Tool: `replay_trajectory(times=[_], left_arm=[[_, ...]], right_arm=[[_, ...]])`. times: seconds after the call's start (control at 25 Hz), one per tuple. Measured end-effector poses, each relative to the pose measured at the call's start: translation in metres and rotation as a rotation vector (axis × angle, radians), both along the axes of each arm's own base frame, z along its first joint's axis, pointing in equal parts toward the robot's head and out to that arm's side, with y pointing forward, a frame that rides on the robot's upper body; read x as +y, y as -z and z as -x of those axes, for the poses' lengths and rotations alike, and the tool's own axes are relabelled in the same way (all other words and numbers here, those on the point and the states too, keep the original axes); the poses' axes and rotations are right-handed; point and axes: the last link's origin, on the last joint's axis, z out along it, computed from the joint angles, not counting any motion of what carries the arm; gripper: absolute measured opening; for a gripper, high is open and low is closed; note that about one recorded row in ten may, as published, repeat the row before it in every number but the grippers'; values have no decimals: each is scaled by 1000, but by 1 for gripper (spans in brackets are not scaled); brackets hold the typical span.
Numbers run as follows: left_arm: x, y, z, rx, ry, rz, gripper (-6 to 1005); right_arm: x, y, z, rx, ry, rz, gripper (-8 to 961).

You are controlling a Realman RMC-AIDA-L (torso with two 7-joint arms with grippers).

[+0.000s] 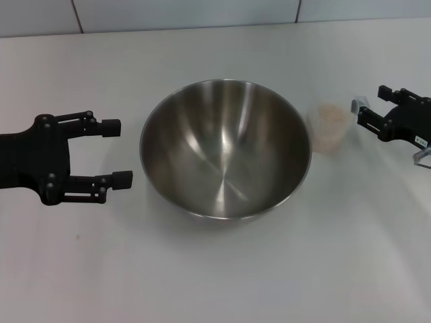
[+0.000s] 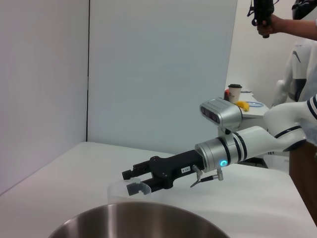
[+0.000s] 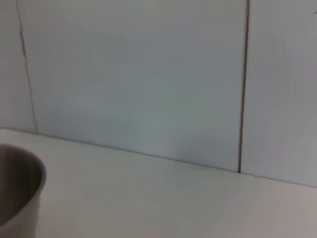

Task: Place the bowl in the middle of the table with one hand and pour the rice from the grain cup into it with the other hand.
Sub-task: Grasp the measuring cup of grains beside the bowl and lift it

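Note:
The stainless-steel bowl (image 1: 225, 149) stands upright at the middle of the white table (image 1: 222, 276), and it looks empty inside. My left gripper (image 1: 118, 153) is open just left of the bowl's rim, a small gap away, holding nothing. The grain cup (image 1: 328, 128) stands upright close to the bowl's right side, with pale rice (image 1: 328, 118) in it. My right gripper (image 1: 369, 106) is open just right of the cup, level with its rim, and grips nothing. The left wrist view shows the right gripper (image 2: 131, 181) beside the translucent cup (image 2: 117, 191), beyond the bowl's rim (image 2: 133, 218).
A white wall (image 1: 202, 13) runs along the table's far edge. The right wrist view shows only the bowl's side (image 3: 20, 193), bare tabletop (image 3: 173, 198) and wall panels. Behind the table, the left wrist view shows a person (image 2: 302, 59) and a desk with a paper cup (image 2: 234, 92).

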Motion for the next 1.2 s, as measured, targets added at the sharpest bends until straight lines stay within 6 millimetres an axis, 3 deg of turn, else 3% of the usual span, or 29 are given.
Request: replay_trajectory(times=[0.12,0.32,0.72,0.88,1.2], left_arm=[[0,0,0,0,0,0,846],[0,1,0,1,-1,2,846],[0,1,0,0,-4,3,846],[0,0,0,-2,-6,0,846],[2,-1,0,-2,-11,-4,846]], right_arm=[[-1,6,1,-23,-19,8,657],[0,6,2,-20,-19,6,437],[0,7,3,-58,-47,3,202],[0,9,4,-68,-57,9,42],[3,4,4,-59,-49,-36,13]])
